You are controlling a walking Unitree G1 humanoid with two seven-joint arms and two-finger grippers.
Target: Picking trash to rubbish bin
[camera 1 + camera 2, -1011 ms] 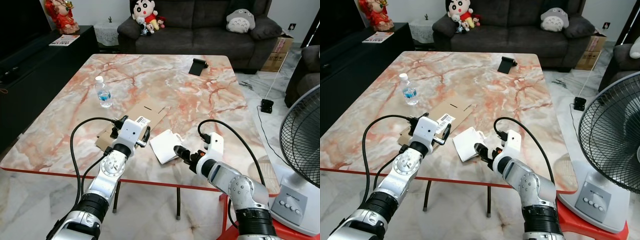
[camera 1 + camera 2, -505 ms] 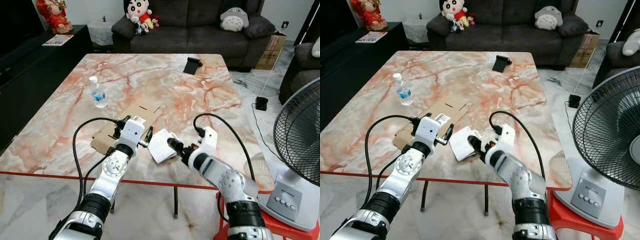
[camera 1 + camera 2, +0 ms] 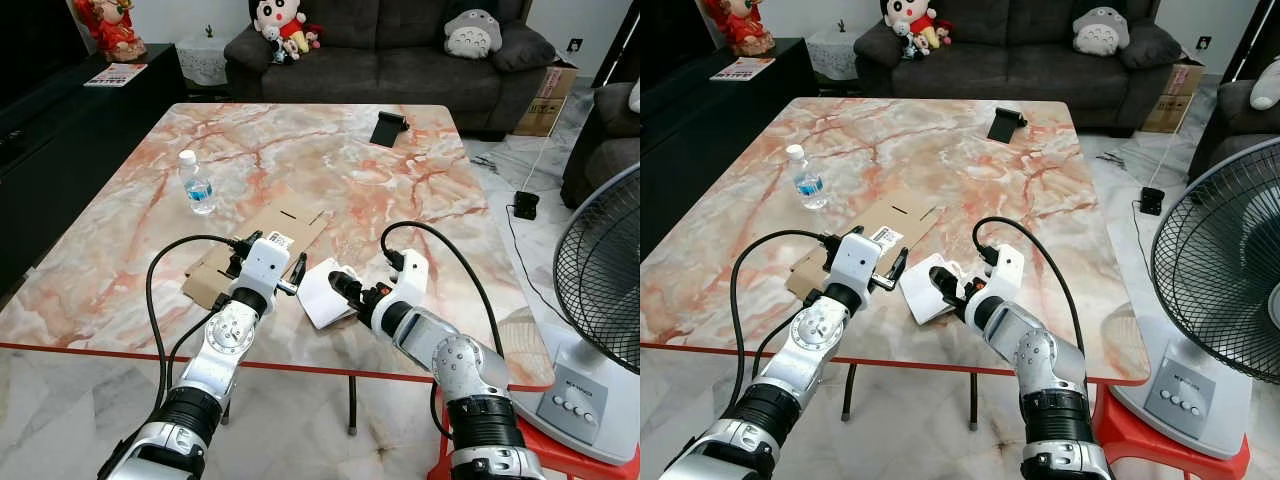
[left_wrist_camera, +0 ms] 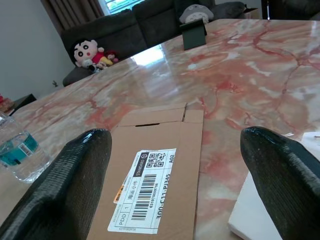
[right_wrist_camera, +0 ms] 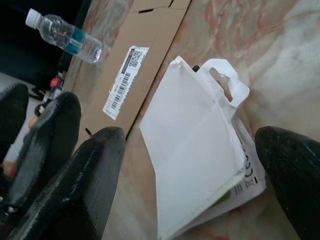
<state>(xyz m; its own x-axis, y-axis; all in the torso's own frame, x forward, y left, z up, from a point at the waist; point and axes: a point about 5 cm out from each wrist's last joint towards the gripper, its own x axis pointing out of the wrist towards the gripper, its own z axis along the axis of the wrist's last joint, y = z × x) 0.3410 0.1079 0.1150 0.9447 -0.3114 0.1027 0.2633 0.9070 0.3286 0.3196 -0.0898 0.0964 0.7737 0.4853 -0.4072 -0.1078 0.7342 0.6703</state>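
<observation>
Two end effectors gape: right [image 3: 345,286] approaches the bag [image 3: 322,291], cardboard [image 3: 262,245] at ten o'clock; next, clamp it.

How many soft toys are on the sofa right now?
2 clear ones: a cartoon-boy doll at the left end and a grey round plush toward the right. Smaller toys beside the doll are hard to count.

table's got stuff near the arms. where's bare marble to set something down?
Bare marble: the wide stretch of table between the phone stand and the water bottle, and the far-left corner beyond the water bottle. Crowded: the near middle, where flat cardboard, white bag, left gripper and right gripper bunch together.
</observation>
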